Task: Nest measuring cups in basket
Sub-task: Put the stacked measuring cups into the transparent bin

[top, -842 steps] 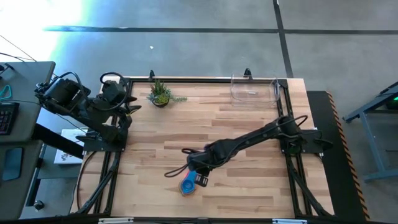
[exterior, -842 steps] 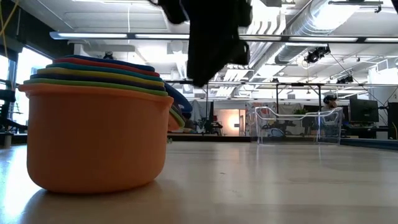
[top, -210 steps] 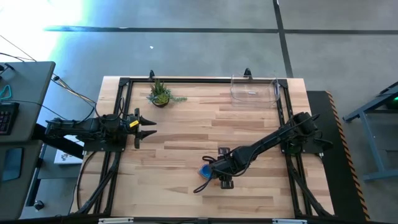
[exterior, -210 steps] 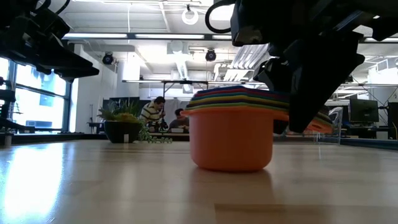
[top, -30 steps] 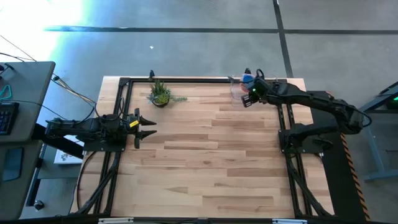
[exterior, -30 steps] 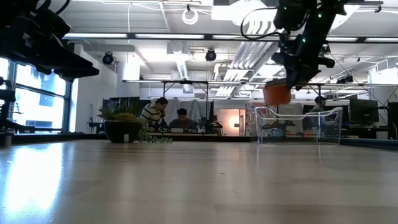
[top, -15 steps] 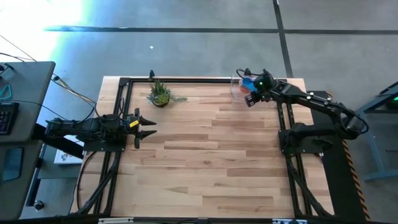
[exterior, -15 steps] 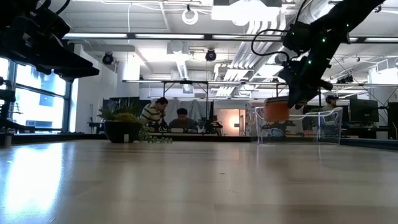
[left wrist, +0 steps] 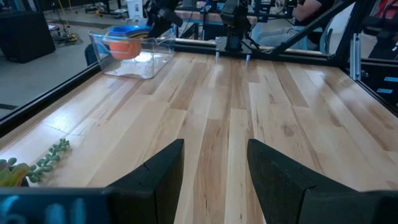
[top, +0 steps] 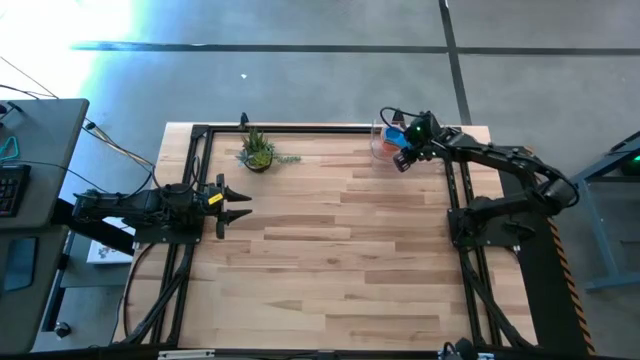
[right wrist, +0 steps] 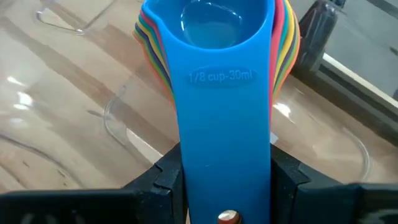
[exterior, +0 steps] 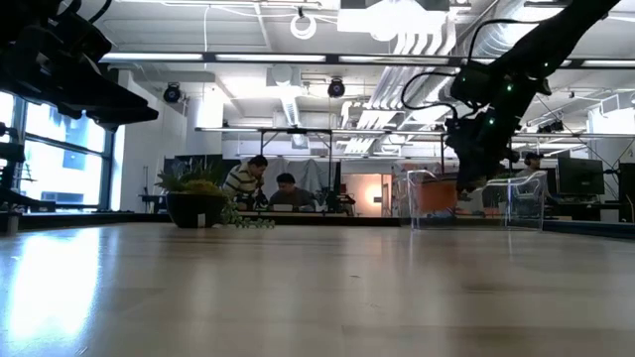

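Placing step in hand, by the look of it: right claw [top: 400,142] at the far right corner of the wooden desk [top: 330,240], clamped on the flat handles of the nested stack of small round plastic measuring cups [right wrist: 214,43], blue on top, rainbow rims fanned beneath, orange outermost. Stack already lowered inside the small clear rectangular plastic basket [left wrist: 132,57], orange bowl seen through the near wall in the low view [exterior: 436,194]. Whether the bottom cup rests on the basket floor or hangs just above it: cannot tell.

Next move, as a judgement: settle the stack flat on the basket floor, part the fingers, then lift straight up so the handles do not drag the stack or catch the low wall. Risk of tipping the light basket if the claw pulls sideways.

Containers: basket holding nothing but the stack and the claw tip. Small dark pot at the far left with a green plant [top: 257,152], well apart from the basket.

Left claw [top: 232,200] waiting at the left edge of the desk, fingers apart and holding nothing, aimed across the boards.
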Robot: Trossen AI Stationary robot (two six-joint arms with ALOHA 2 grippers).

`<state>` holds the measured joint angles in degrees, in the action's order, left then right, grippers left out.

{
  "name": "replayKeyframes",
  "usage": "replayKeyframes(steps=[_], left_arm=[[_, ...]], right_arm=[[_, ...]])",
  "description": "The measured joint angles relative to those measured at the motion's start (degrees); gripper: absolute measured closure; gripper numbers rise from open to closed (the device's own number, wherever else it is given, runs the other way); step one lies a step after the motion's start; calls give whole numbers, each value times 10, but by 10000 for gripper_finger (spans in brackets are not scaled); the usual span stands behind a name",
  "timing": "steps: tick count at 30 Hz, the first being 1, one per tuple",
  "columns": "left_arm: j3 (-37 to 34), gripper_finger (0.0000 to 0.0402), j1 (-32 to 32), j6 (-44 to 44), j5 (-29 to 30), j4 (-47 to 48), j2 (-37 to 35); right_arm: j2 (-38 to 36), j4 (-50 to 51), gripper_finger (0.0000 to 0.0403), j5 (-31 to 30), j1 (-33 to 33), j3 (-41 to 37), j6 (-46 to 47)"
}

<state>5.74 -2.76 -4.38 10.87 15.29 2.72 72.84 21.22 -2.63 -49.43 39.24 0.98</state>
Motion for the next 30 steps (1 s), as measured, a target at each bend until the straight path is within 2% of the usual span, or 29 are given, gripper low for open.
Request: replayKeyframes(steps=[9,18,30], left_arm=[[0,234,0,0,0,0,0],[0,234,0,0,0,0,0],[0,234,0,0,0,0,0]], right_arm=[[36,3,264,14,-12,0,-9],[40,3,251,12,-12,0,-10],[39,-2,167,2,-12,0,-12]])
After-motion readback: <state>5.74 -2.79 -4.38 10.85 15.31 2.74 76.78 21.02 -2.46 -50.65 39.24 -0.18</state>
